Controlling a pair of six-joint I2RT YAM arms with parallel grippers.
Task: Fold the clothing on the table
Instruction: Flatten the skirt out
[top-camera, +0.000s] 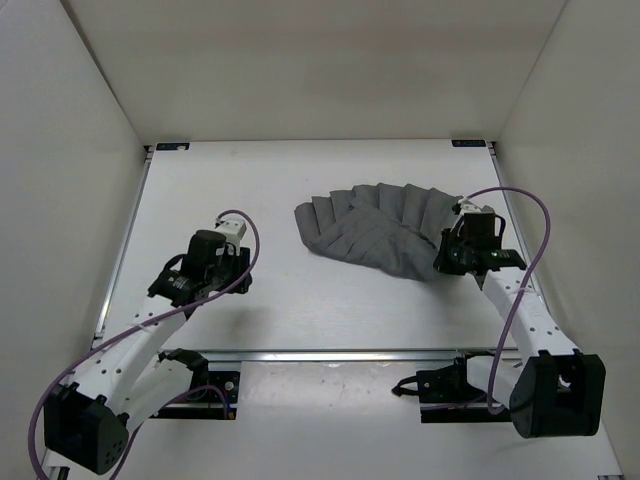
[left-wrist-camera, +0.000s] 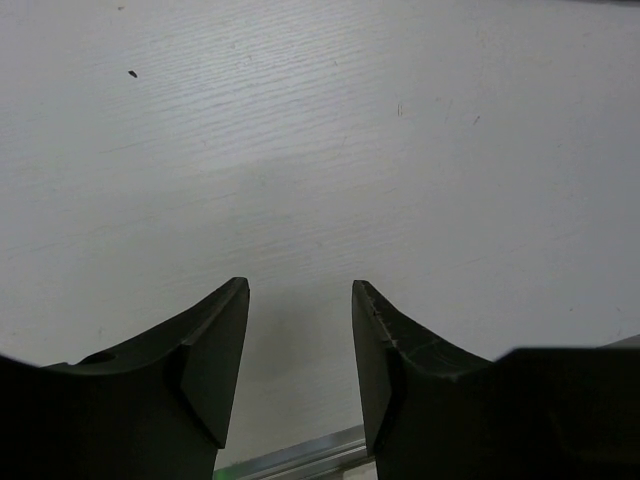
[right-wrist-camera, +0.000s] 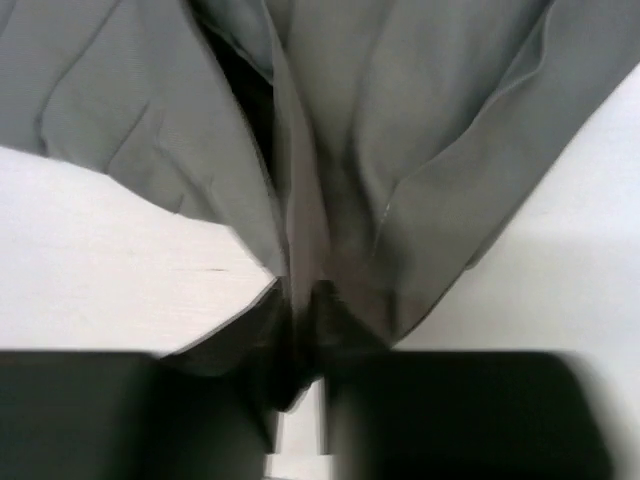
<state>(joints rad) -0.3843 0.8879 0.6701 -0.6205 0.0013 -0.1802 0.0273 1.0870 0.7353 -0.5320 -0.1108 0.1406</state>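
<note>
My right pincer (top-camera: 449, 258) is clamped on the clothing (top-camera: 385, 232), pinching a fold at the garment's 4 o'clock corner. In the right wrist view the dark pleats (right-wrist-camera: 330, 130) bunch together and run down into my narrow jaws (right-wrist-camera: 300, 365), with the fabric lifted a little off the desk (right-wrist-camera: 90, 260) on either side of the pinch.

From above, the clothing lies fanned out on the desk (top-camera: 300, 310), toward 2 o'clock from its middle. Its grey ridges spread from the right side round to a rounded edge at the garment's 9 o'clock. Part of it is doubled over itself along the near side.

My left pincer (top-camera: 180, 280) hangs over the bare desk toward 8 o'clock from the middle, well apart from the garment. In the left wrist view its two dark fingers (left-wrist-camera: 215, 350) stand moderately apart with nothing between them, only the white surface (left-wrist-camera: 300, 150) beyond. A strip of metal rail (left-wrist-camera: 300, 462) shows at 6 o'clock in that view.
</note>
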